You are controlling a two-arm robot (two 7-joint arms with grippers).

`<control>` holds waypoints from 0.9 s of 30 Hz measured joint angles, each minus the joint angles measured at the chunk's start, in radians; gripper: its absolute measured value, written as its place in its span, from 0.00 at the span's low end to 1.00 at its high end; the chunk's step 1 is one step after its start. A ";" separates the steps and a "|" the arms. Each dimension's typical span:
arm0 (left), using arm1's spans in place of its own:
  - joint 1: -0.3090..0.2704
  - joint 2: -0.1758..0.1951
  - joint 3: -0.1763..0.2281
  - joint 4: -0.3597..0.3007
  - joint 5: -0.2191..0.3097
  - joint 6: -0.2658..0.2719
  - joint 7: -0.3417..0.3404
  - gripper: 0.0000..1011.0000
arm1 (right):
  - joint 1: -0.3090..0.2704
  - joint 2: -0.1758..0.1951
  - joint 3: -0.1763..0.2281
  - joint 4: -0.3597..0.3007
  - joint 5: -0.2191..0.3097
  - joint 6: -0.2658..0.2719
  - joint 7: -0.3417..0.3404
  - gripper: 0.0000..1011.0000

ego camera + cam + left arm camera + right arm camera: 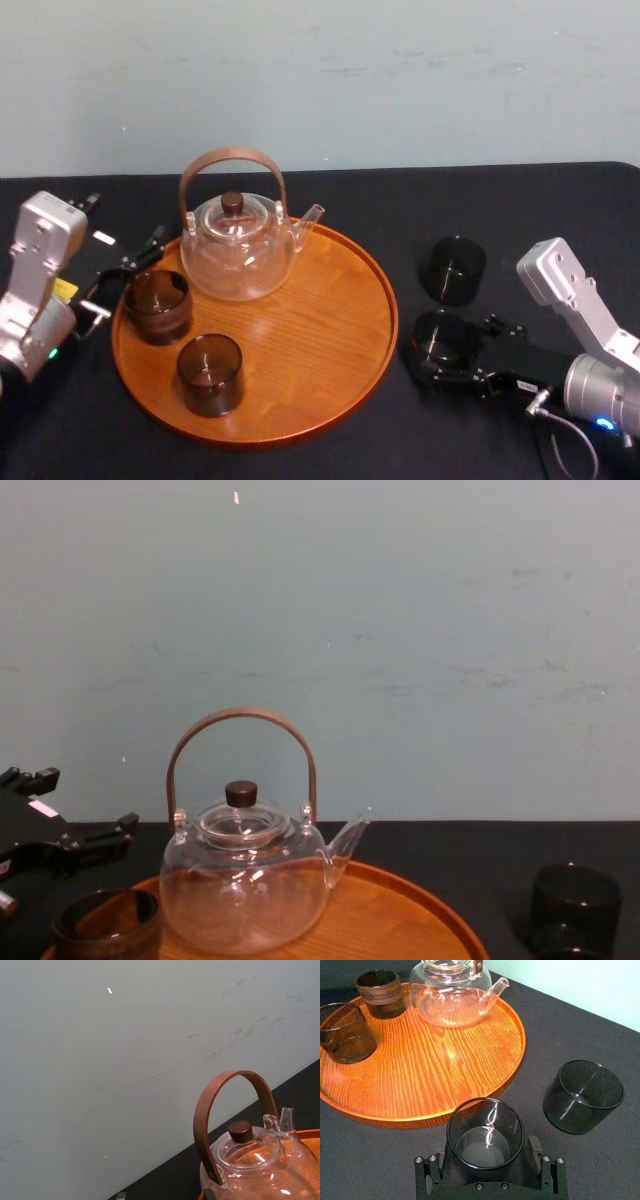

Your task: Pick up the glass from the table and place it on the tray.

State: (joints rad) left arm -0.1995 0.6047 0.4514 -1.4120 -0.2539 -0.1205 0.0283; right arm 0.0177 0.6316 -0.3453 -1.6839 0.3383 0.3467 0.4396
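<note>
Dark glass is slippery, and that is my big worry. My right gripper has its jaws on both sides of the glass, and they are still open. The glass is on the right side of the table, just beside the rim of the tray. I cannot tell if it is off the cloth yet.

If I squeeze too softly, it may slip and fall. If I lift too low, it may hit the rim. If I swing wide, I may bump the other glass, just behind it toward the far edge, or the teapot on the tray.

My left gripper sits by the tray's left rim, jaws apart, holding nothing.

I count four glasses. Two are on the table side. Two are on the tray, the banded glass and the plain glass. There is one teapot and one tray.
</note>
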 joint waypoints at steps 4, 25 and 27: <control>0.000 0.000 0.000 0.000 0.000 0.000 0.000 0.99 | 0.016 -0.008 -0.008 0.015 0.003 0.005 0.001 0.99; 0.000 0.000 0.000 0.000 0.000 0.000 0.000 0.99 | 0.053 -0.020 -0.039 0.043 -0.006 0.004 0.005 0.99; 0.000 0.000 0.000 0.000 0.000 0.000 0.000 0.99 | 0.053 -0.020 -0.039 0.043 -0.006 0.004 0.005 0.99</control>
State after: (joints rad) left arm -0.1995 0.6047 0.4514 -1.4120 -0.2539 -0.1205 0.0283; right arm 0.0703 0.6116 -0.3841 -1.6410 0.3320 0.3503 0.4446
